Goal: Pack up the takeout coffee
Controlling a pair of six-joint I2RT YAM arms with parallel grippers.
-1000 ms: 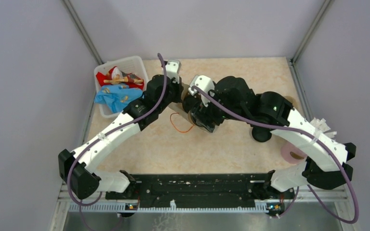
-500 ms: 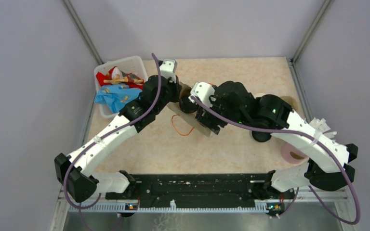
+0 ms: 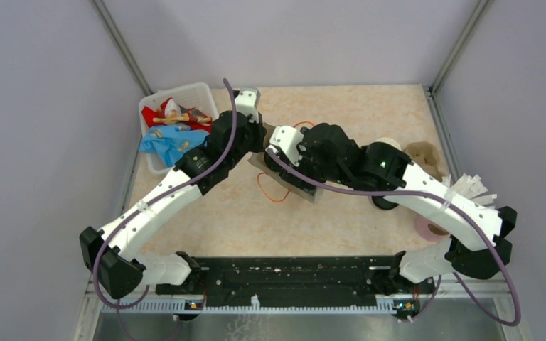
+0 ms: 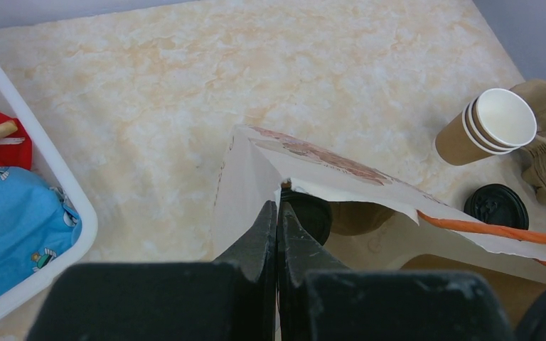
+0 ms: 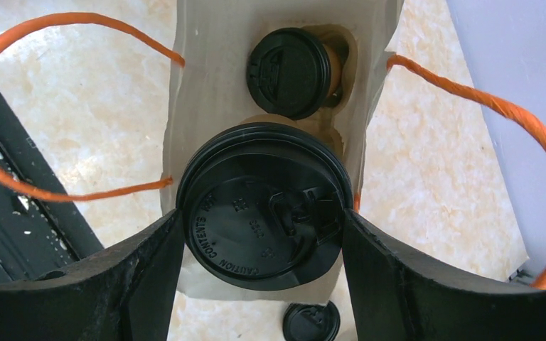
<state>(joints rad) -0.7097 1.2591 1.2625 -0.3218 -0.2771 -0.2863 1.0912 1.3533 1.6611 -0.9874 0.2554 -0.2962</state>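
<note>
L pincer [image 4: 277,213]: pinched shut on paper bag [image 4: 245,181] rim, holds mouth open | R pincer [image 5: 263,220]: hugs 2nd lidded cup [image 5: 259,188] just over bag mouth | 1st lidded cup [image 5: 289,71]: sits down inside bag | left to do, I think: lower 2nd cup in, let go; nearly done

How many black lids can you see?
3. The gripped lid sits in the right gripper, the far lid lies deeper inside the paper bag, the loose lid lies on the table. Others may be hidden.
</note>
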